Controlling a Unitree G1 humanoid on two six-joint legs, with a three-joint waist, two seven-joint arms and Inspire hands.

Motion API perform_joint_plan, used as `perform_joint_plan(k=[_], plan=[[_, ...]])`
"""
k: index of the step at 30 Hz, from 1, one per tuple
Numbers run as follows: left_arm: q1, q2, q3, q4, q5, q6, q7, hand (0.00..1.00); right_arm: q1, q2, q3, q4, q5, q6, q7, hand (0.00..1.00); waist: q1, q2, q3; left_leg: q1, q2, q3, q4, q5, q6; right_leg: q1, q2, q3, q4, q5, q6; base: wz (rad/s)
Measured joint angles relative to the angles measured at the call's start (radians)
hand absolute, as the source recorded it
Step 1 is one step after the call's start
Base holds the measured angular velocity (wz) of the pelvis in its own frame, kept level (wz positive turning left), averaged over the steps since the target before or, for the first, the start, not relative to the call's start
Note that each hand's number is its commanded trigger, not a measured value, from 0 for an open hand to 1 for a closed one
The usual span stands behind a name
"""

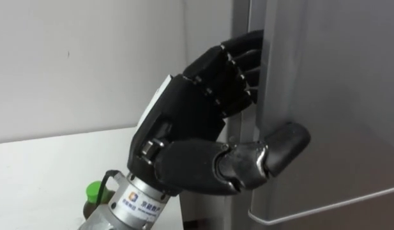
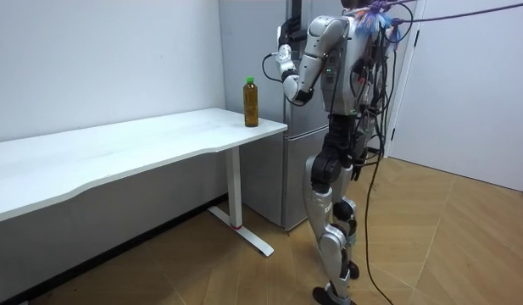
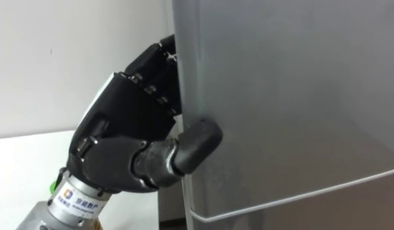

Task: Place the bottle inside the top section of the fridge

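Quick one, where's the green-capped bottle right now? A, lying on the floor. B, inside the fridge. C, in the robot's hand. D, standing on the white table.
D: the green-capped bottle of brown liquid stands upright near the corner of the white table, while the left hand curls its fingers round the edge of the grey metal fridge door.

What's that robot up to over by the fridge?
The robot's left hand is hooked round the edge of the upper fridge door, with its thumb pressed on the front, apparently ready to pull it open. The bottle meant to go inside stands untouched on the corner of the white table beside the robot.
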Motion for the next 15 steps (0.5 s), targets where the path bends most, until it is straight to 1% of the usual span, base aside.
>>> perform_joint_plan(k=[2, 5, 6, 8, 9, 10, 12, 14, 15], plan=[[0.0, -0.013, 0.0, 0.012, -0.012, 0.0, 0.002, 0.63, 0.001, -0.002, 0.001, 0.0, 0.001, 0.0, 0.006, 0.0, -0.002, 0.0, 0.0, 0.001, -0.001, 0.003, 0.001, 0.0, 0.0, 0.0, -0.004, 0.002, 0.0, 0.0, 0.0, -0.02], [0.0, -0.013, 0.0, 0.02, -0.012, -0.004, 0.004, 0.58, 0.001, -0.005, 0.001, 0.0, 0.001, 0.0, 0.019, 0.0, -0.002, 0.0, -0.0002, 0.001, -0.002, 0.006, 0.002, 0.0, 0.0, 0.0, -0.008, 0.002, 0.0, 0.0, 0.0, 0.0], [0.0, -0.015, 0.0, 0.024, -0.012, -0.006, 0.005, 0.57, 0.001, -0.005, 0.001, 0.0, 0.0, 0.0, 0.021, 0.0, -0.002, 0.0, -0.0002, 0.0, -0.002, 0.006, 0.002, 0.0, 0.0, 0.001, -0.009, 0.002, 0.0, 0.0, 0.0, 0.0], [0.0, -0.015, 0.0, 0.033, -0.014, -0.011, 0.008, 0.47, 0.0, -0.006, 0.002, -0.001, -0.001, 0.0, 0.022, 0.0, -0.002, -0.001, -0.0004, -0.001, -0.004, 0.007, 0.004, 0.0, 0.0, 0.0, -0.011, 0.002, 0.0, -0.001, 0.001, 0.0], [0.0, -0.016, -0.001, 0.033, -0.014, -0.011, 0.009, 0.08, 0.0, -0.006, 0.002, -0.001, -0.001, 0.0, 0.021, 0.0, -0.002, -0.001, -0.0005, -0.002, -0.005, 0.008, 0.005, 0.0, 0.0, 0.0, -0.012, 0.002, 0.0, -0.002, 0.003, 0.0], [0.0, -0.017, -0.002, 0.036, -0.023, -0.01, 0.011, 0.0, -0.001, -0.007, 0.002, -0.001, -0.001, 0.0, 0.021, 0.0, -0.002, -0.001, -0.0005, -0.003, -0.006, 0.019, 0.006, 0.0, 0.0, 0.0, -0.013, 0.004, 0.0, -0.003, 0.004, 0.0], [0.0, -0.023, -0.004, 0.043, -0.029, -0.011, 0.012, 0.0, 0.0, -0.008, 0.001, -0.004, -0.002, 0.0, 0.021, 0.0, -0.003, -0.002, -0.0013, -0.003, -0.01, 0.031, 0.008, 0.0, 0.0, 0.0, -0.013, 0.003, 0.0, -0.007, 0.011, 0.0], [0.0, -0.025, -0.013, 0.045, -0.033, -0.011, 0.011, 0.0, 0.001, -0.008, 0.001, -0.007, -0.002, 0.0, 0.021, 0.0, -0.004, -0.003, -0.002, -0.009, -0.013, 0.032, 0.016, 0.0, 0.0, -0.007, -0.016, 0.003, 0.0, -0.008, 0.014, 0.0], [0.0, -0.025, -0.024, 0.045, -0.034, -0.013, 0.008, 0.0, 0.001, -0.008, 0.001, -0.008, -0.002, 0.0, 0.022, 0.0, -0.004, -0.003, -0.0039, -0.014, -0.015, 0.032, 0.02, 0.0, 0.0, -0.012, -0.017, 0.004, 0.003, -0.009, 0.015, 0.05]])
